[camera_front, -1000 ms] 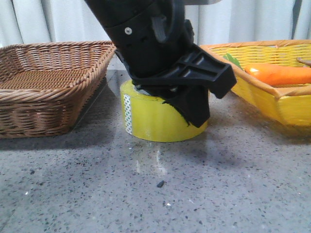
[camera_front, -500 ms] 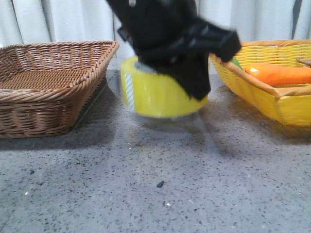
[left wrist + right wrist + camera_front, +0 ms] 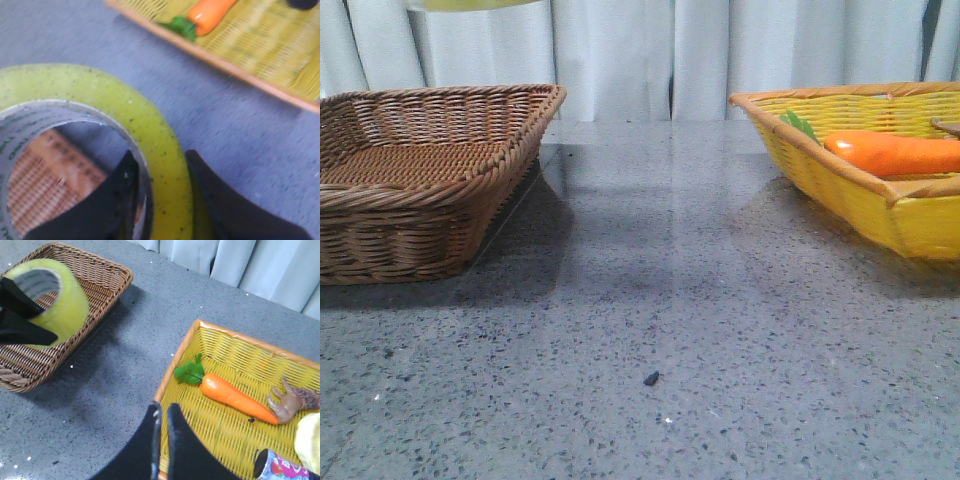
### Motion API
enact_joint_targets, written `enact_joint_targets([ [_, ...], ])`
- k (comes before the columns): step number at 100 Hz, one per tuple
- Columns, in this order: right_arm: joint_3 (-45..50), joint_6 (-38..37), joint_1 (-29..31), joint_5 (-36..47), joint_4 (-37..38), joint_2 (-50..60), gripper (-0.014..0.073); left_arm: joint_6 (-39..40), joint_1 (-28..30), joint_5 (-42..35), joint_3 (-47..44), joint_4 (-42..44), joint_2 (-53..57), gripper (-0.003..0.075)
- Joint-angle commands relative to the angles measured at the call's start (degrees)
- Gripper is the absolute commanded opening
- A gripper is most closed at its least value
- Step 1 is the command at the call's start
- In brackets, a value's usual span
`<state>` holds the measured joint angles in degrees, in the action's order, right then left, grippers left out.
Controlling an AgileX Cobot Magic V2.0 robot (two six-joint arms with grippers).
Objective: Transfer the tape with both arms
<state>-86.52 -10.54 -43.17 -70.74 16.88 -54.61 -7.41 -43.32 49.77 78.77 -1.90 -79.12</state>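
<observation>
From the front, the speckled grey counter (image 3: 650,330) lies open between a brown wicker basket (image 3: 430,170) on the left and a yellow basket (image 3: 880,200) on the right that holds a carrot toy (image 3: 892,153); pale curtains (image 3: 620,55) hang behind, and only a yellow sliver of the tape (image 3: 480,4) shows at the upper edge. A small dark speck (image 3: 650,378) sits on the counter near the front. In the left wrist view the left end effector (image 3: 160,197) is clenched on the tape (image 3: 155,145), one finger inside the white core and one outside the yellow wall; the brown weave shows through the core and the carrot toy (image 3: 212,12) lies in the yellow basket (image 3: 260,45) beyond. In the right wrist view the right end effector (image 3: 162,420) is closed with nothing between its fingers, poised over the yellow basket's (image 3: 225,375) rim, while the tape (image 3: 55,300) hangs in the left end effector (image 3: 20,315) above the brown basket (image 3: 100,285). Beside the carrot toy (image 3: 235,395) lie a brown figure (image 3: 292,402) and a printed can (image 3: 280,467).
</observation>
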Motion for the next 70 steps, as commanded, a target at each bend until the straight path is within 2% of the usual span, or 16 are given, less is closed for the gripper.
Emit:
enact_joint_targets([
  [1,-0.9,-0.1,0.2,4.2,1.7,0.7,-0.0074,0.0,2.2,-2.2,-1.0,0.0,2.3,-0.0021],
  [34,-0.9,-0.1,0.2,4.2,1.1,0.7,-0.0074,2.2,9.7,-7.7,-10.2,-0.2,2.0,-0.0021],
  [70,-0.9,-0.1,0.2,4.2,0.4,0.7,-0.0074,2.2,10.6,-8.4,-13.3,-0.9,-1.5,-0.0007],
])
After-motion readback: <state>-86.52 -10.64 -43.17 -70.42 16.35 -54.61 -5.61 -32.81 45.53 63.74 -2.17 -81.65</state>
